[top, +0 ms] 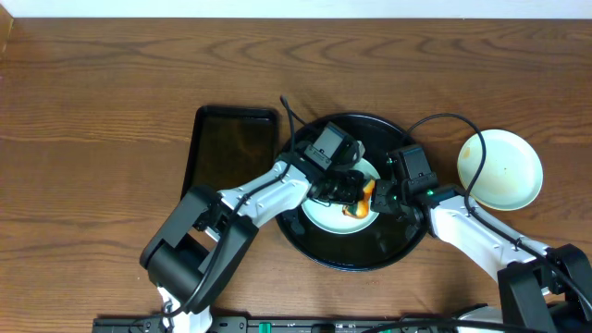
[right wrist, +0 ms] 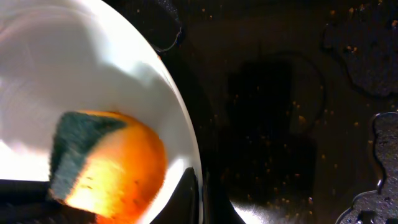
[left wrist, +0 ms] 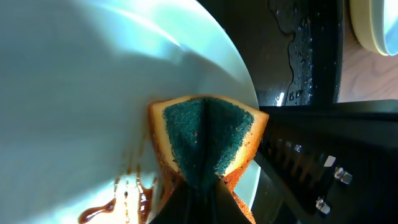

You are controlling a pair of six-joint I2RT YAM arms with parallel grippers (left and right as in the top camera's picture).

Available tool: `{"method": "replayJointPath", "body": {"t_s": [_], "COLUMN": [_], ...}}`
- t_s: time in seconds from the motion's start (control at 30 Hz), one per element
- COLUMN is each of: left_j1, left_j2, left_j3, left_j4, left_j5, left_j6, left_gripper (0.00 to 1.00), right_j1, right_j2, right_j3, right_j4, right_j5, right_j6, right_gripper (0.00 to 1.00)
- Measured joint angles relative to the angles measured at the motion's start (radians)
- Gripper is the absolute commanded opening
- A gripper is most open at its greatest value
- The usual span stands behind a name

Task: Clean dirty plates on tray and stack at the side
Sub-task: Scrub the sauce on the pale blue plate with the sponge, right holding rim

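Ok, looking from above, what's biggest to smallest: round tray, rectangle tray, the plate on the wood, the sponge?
1. round tray
2. rectangle tray, partly hidden
3. plate on the wood
4. sponge

**Both arms in, both grippers closed**

Extends the left arm from the lower left of the overhead frame up and rightward, elbow bent, with the left gripper clamped tight on an orange-and-green sponge. Extends the right arm from the lower right, forearm slanting up-left, with the right gripper pinched closed on the plate rim. Sets both grippers just beside each other near frame centre.
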State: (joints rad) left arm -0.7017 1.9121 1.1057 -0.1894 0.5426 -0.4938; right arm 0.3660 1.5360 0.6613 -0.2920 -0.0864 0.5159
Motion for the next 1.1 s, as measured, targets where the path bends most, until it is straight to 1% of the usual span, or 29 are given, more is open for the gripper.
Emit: {"method": "replayJointPath", "body": {"t_s": [0.13, 0.33, 0.5, 0.6, 0.7, 0.77, 0.83, 0.9, 1.0, 1.1], "left_j1": [-0.007, -0.003, 0.035, 0.065, 0.087, 0.093, 0.098, 0.098, 0.088, 0.071], "left_j2": [0.020, 0.021, 0.013, 0.004, -0.011, -0.016, -0.021, -0.028, -0.041, -0.047], "left_j3": [0.000, 0.026, 0.034, 0.034, 0.034, 0.031, 0.026, 0.025, 0.023, 0.022], "left_j4": [-0.001, -0.090, -0.127, -0.145, -0.168, -0.161, -0.148, -0.168, -0.237, -0.332], "left_j5": [-0.030, -0.148, -0.206, -0.236, -0.262, -0.245, -0.192, -0.148, -0.105, -0.132], "left_j6": [-0.004, -0.008, -0.011, -0.034, -0.084, -0.087, -0.078, -0.070, -0.039, -0.011], "left_gripper": [0.08, 0.07, 0.07, 0.07, 0.07, 0.08, 0.07, 0.07, 0.08, 0.07], "right_j1": [0.000, 0.000, 0.000, 0.000, 0.000, 0.000, 0.000, 0.000, 0.000, 0.000], "right_j2": [0.000, 0.000, 0.000, 0.000, -0.001, -0.001, -0.001, -0.001, -0.001, -0.001], "right_j3": [0.001, 0.003, 0.008, 0.011, 0.011, 0.011, 0.011, 0.012, 0.012, 0.012], "right_j4": [-0.004, -0.011, -0.032, -0.041, -0.043, -0.043, -0.043, -0.044, -0.044, -0.045], "right_j5": [-0.001, -0.003, -0.004, -0.005, -0.006, -0.006, -0.007, -0.006, -0.007, -0.007], "right_j6": [0.000, 0.000, 0.001, 0.003, 0.003, 0.003, 0.003, 0.003, 0.004, 0.004], "right_gripper": [0.01, 0.01, 0.01, 0.01, 0.01, 0.01, 0.01, 0.01, 0.01, 0.01]}}
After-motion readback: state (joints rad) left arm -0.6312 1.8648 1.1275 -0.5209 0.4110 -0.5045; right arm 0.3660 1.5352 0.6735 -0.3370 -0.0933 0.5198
